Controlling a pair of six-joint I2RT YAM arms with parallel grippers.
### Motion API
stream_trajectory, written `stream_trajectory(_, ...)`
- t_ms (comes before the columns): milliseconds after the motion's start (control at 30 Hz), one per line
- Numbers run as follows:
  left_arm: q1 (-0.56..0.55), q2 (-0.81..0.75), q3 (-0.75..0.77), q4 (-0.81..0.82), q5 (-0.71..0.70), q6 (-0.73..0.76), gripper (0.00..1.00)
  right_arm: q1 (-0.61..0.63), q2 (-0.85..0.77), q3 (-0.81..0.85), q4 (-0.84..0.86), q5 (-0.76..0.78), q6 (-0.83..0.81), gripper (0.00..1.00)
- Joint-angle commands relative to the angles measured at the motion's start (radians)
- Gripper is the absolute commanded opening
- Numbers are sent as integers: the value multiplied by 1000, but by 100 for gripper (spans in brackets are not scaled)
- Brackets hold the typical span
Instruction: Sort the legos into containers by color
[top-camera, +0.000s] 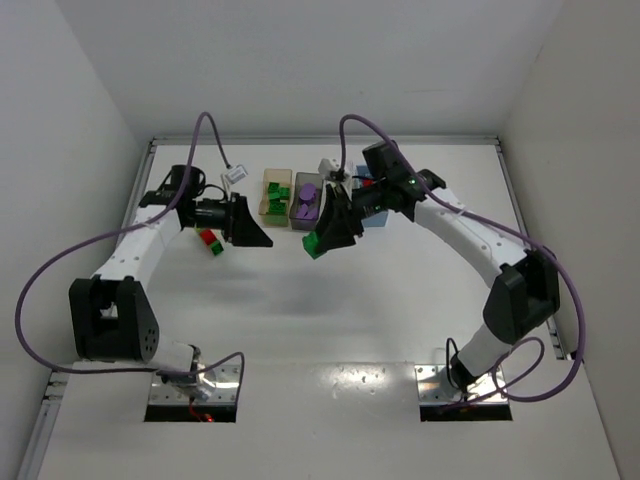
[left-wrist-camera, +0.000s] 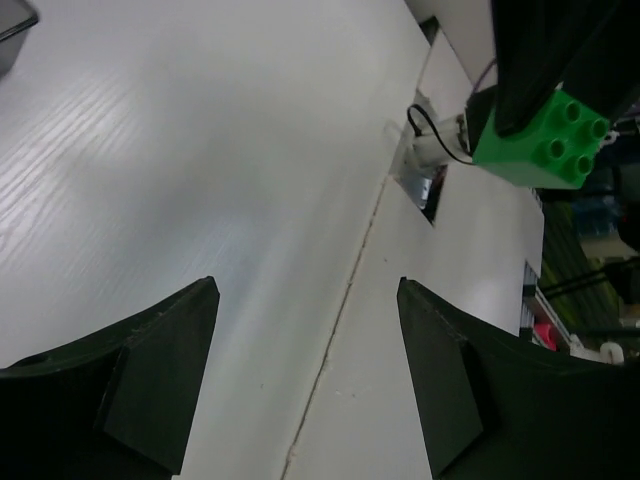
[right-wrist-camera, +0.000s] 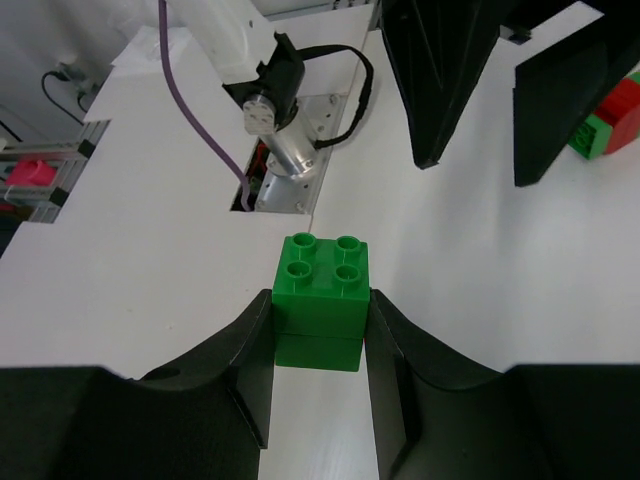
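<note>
The right gripper (right-wrist-camera: 320, 318) is clamped on a green brick (right-wrist-camera: 321, 285), held up off the bench (top-camera: 330, 320). The tan bin (top-camera: 267, 180) with green bricks (top-camera: 280, 190) inside lies just beyond it, farther from the bases and leftward. The left gripper (left-wrist-camera: 310, 330) gapes apart, empty

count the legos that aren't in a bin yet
4: a green lego in the right pincer; a red lego and two more green legos side by side near the left pincer. More may be hidden.
</note>
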Motion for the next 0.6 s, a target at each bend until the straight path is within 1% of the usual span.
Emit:
stream_trajectory(0, -50, -23, 125, -25, 138, 89, 78, 21, 30, 36, 24, -36, -52, 24)
stream_trajectory(67, -70, -23, 145, -25, 120, 98, 77, 30, 44, 45, 24, -13, -42, 24)
stream_trajectory(133, -81, -23, 156, -25, 105, 112, 75, 39, 58, 54, 60, 23, 22, 24)
stream_trajectory(167, -81, -32, 156, -34, 92, 112, 73, 39, 73, 54, 89, 33, 67, 24)
stream_trajectory(200, -91, -33, 156, -34, 79, 121, 72, 39, 85, 54, 156, 33, 117, 25)
stream_trajectory(233, -101, -42, 156, -34, 79, 121, 70, 39, 86, 54, 187, 43, 210, 25)
stream_trajectory(300, -111, -51, 156, -34, 45, 121, 67, 39, 108, 54, 287, 32, 298, 25)
stream_trajectory(333, -125, -51, 156, -34, 45, 121, 67, 39, 109, 54, 318, 32, 366, 25)
stream_trajectory(400, -137, -51, 156, -34, 45, 121, 67, 30, 121, 54, 372, -2, 424, 25)
stream_trajectory(433, -138, -51, 156, -34, 54, 121, 67, 30, 131, 54, 425, -11, 475, 25)
stream_trajectory(567, -176, -62, 156, -34, 54, 144, 70, 30, 150, 64, 450, -32, 489, 25)
